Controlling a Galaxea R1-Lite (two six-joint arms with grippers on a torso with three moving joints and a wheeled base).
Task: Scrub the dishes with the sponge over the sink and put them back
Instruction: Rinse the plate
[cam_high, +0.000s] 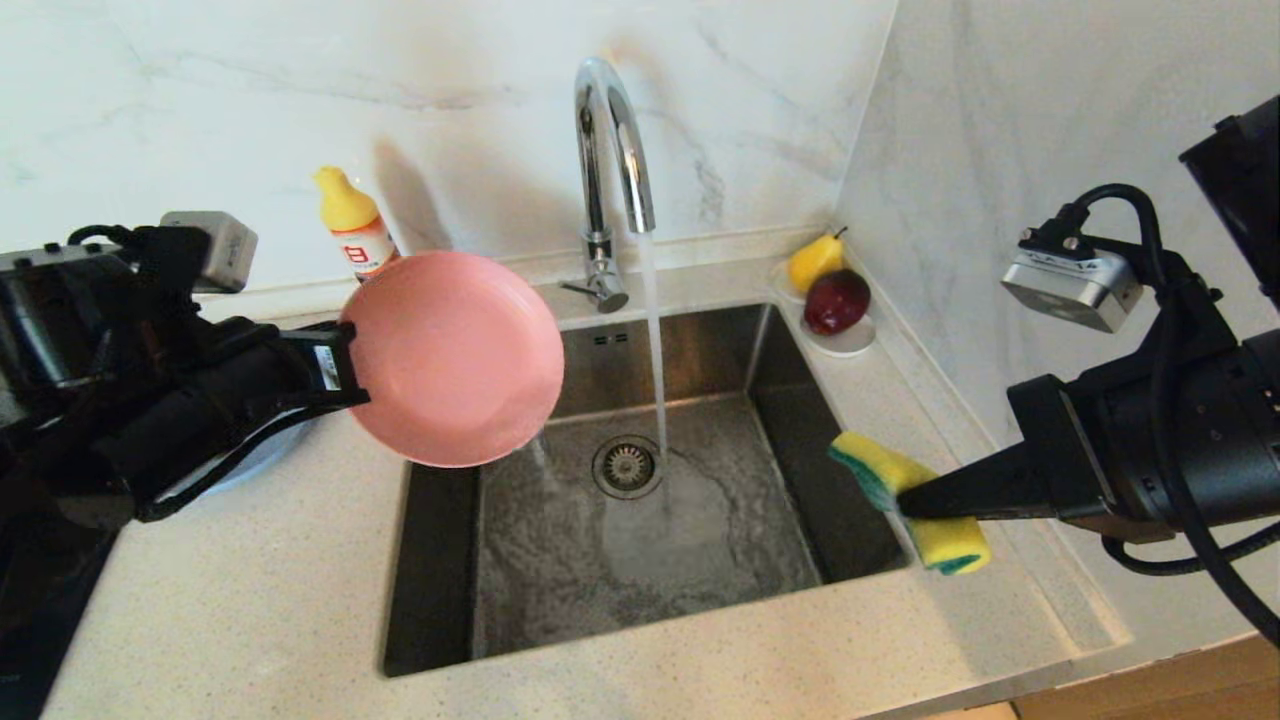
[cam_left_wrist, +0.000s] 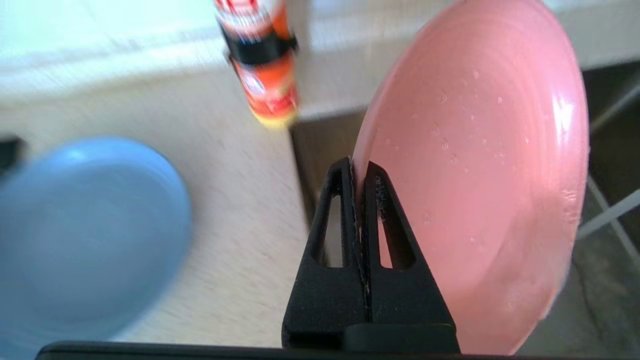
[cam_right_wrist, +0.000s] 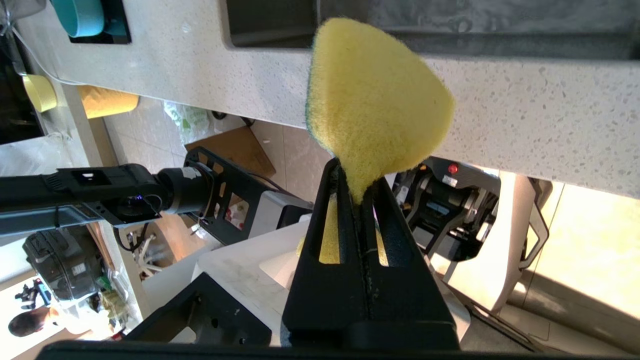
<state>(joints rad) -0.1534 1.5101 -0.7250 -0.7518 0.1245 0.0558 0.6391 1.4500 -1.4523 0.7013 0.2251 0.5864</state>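
- Left gripper (cam_high: 345, 372) clamps the pink plate (cam_high: 455, 357) by its rim at the sink's (cam_high: 640, 560) left edge, beaded with droplets.
- Right gripper (cam_high: 905, 500) pinches the sponge (cam_high: 905, 497) at the right edge, apart from the plate.
- The blue plate (cam_left_wrist: 85, 235) sits on the counter; it likely awaits scrubbing.

bright, even daylight fills the kitchen. glare streaks the pink plate (cam_left_wrist: 475, 165). the blue plate (cam_left_wrist: 85, 235) and bottle (cam_left_wrist: 262, 65) smear with blur.

Pink plate (cam_high: 455, 357) – tilted, over sink (cam_high: 640, 530)
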